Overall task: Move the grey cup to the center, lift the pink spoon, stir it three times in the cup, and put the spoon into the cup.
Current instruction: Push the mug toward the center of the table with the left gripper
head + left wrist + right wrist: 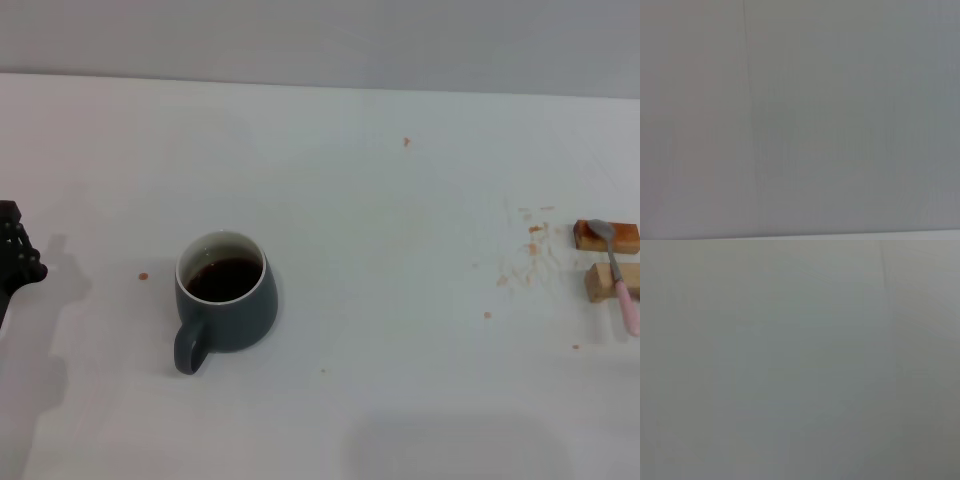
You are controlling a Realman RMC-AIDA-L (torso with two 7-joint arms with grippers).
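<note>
The grey cup [228, 300] stands upright on the white table, left of the middle, with dark brown liquid inside and its handle pointing toward the near edge. The pink spoon [617, 270] lies at the far right, its silver bowl resting on one tan block and its pink handle running over the second block toward me. Part of my left gripper [14, 262] shows as a dark shape at the left edge, well apart from the cup. My right gripper is out of view. Both wrist views show only a plain grey surface.
Two tan wooden blocks [608, 258] carry the spoon at the right edge. Small brown stains [530, 250] dot the table beside them, and single specks lie near the cup [143, 276] and farther back [406, 142]. The white table [400, 220] spreads wide between cup and spoon.
</note>
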